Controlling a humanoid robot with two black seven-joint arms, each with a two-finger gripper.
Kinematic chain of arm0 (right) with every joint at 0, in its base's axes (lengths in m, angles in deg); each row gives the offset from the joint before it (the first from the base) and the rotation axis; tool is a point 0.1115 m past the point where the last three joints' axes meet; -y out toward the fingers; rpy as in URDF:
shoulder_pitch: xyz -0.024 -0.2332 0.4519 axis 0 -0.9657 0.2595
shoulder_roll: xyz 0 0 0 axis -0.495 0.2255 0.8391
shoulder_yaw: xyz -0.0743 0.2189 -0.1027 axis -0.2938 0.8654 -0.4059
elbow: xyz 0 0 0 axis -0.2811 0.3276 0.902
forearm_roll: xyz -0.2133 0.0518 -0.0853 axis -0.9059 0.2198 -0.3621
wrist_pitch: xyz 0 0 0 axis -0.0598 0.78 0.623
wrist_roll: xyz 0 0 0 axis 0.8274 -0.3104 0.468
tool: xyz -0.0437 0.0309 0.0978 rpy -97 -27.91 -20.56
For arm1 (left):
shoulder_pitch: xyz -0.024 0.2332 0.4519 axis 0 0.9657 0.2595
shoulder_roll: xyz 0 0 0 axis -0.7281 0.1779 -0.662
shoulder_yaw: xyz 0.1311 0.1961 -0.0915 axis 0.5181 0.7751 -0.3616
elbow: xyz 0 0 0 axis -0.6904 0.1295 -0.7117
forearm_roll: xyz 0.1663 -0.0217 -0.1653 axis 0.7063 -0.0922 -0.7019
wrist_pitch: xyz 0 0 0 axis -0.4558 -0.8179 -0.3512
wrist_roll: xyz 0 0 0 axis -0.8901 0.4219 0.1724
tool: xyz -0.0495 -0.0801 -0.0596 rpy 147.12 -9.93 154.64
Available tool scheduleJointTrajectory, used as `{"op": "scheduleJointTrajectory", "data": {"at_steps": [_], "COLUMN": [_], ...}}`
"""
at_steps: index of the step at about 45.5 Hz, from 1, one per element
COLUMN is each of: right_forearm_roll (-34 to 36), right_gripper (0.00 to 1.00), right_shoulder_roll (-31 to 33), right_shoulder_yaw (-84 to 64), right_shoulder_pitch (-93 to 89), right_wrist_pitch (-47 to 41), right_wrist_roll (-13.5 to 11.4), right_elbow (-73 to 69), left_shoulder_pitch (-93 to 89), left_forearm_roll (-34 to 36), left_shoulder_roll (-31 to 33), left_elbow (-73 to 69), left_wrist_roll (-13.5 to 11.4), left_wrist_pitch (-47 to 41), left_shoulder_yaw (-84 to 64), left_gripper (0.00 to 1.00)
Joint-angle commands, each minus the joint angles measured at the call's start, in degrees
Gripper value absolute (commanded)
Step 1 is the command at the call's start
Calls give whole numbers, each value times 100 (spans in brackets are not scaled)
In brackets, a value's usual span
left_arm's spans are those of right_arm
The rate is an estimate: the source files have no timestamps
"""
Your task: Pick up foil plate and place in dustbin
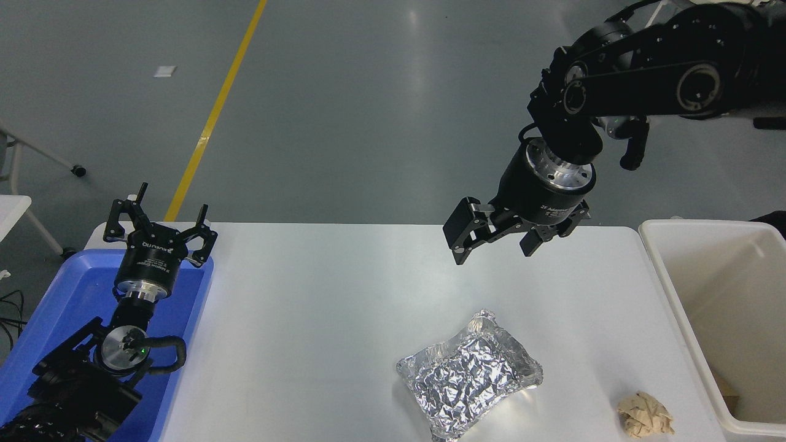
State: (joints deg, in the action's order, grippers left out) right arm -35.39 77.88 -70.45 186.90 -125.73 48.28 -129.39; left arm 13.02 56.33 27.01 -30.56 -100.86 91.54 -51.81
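A: You have the foil plate (pixel 470 374) on the table (pixel 319 307), near the front edge, right of centre.
B: And to its right?
A: The paper wad (pixel 645 415), apart from it; further right, beside the table, the dustbin (pixel 669 288).
B: Left side?
A: The tray (pixel 55 307) at the left edge, left gripper (pixel 161 222) above it. The right gripper (pixel 497 245) hangs behind the plate.

The wrinkly silver aluminium-foil plate (pixel 470 374) lies flat, askew, near the tabletop's near edge. The deep cream-white rectangular plastic dustbin (pixel 675 294) stands against the right edge.
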Motion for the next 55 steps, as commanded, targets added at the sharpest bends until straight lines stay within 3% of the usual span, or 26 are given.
{"op": "scheduleJointTrajectory", "data": {"at_steps": [1,15,21,29,48,55], "right_forearm_roll": [26,-403,-1001,-1239,-2241,-2961], "right_gripper": [100,100,100,100,100,100], "right_shoulder_roll": [18,176,676,1160,1003,923], "right_shoulder_yaw": [-24,-68,-51,196,1188,1558], "right_shoulder_pitch": [-106,-826,-1371,-1951,-4016,-4833], "right_wrist_pitch": [-9,465,693,974,1528,1660], "right_wrist_roll": [-7,2,11,20,64,72], "right_elbow": [153,399,399,399,1119,1673], "left_shoulder_pitch": [-7,-7,-7,-7,-7,-7], "left_forearm_roll": [-13,-5,-5,-5,-5,-5], "left_shoulder_roll": [9,9,9,9,9,9], "left_elbow": [0,0,0,0,0,0], "left_wrist_roll": [-8,-8,-8,-8,-8,-8], "left_wrist_pitch": [7,-2,-2,-2,-2,-2], "left_shoulder_yaw": [-26,-26,-26,-26,-26,-26], "left_gripper": [100,100,100,100,100,100]}}
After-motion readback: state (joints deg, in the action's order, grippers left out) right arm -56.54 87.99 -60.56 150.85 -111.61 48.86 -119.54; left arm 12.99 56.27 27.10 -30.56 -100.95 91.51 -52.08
